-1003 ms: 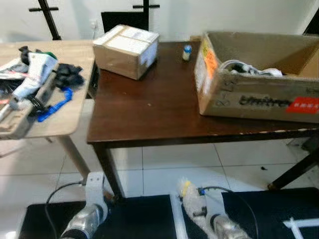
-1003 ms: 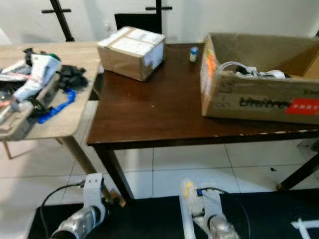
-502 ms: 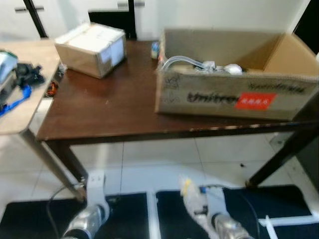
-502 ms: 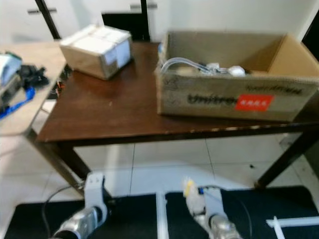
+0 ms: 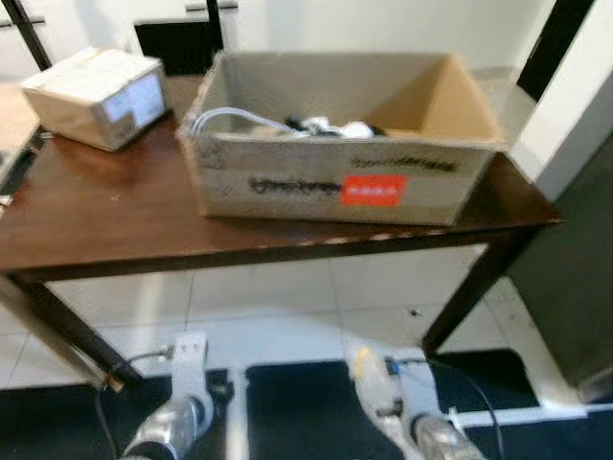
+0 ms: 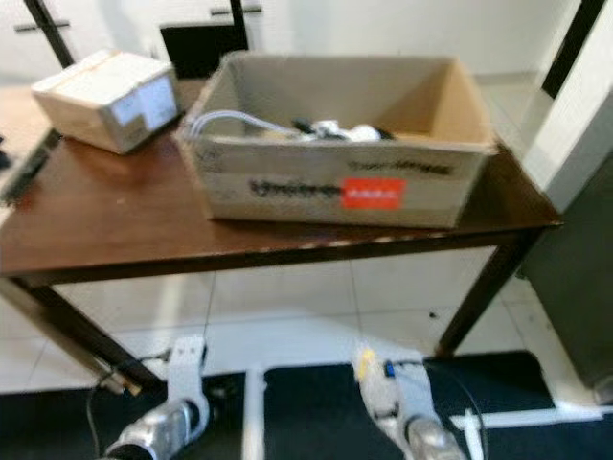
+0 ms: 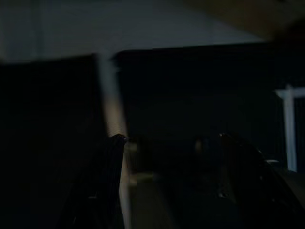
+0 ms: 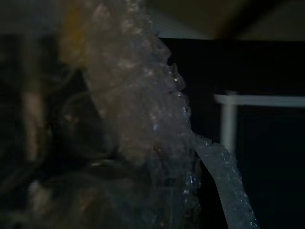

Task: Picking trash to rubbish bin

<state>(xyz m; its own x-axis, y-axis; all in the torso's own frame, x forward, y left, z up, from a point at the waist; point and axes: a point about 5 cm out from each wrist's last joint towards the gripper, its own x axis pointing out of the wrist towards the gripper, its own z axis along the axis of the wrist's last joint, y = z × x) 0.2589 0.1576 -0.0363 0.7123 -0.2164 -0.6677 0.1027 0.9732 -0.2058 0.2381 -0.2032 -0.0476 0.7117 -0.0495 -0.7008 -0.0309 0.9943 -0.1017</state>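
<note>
Low at our right side, our right gripper [image 8: 119,157] is clamped on a crumpled clear plastic wrapper [image 5: 369,383]. Our left gripper [image 7: 167,143] hangs idle, fingers apart. Ahead, an open cardboard box [image 5: 335,182] sits on the dark wooden table [image 5: 115,220].

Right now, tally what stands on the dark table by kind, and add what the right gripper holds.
Large open cardboard box: 1
Small taped cardboard box: 1
Crumpled clear plastic wrap, in the right gripper: 1
Total: 3
</note>
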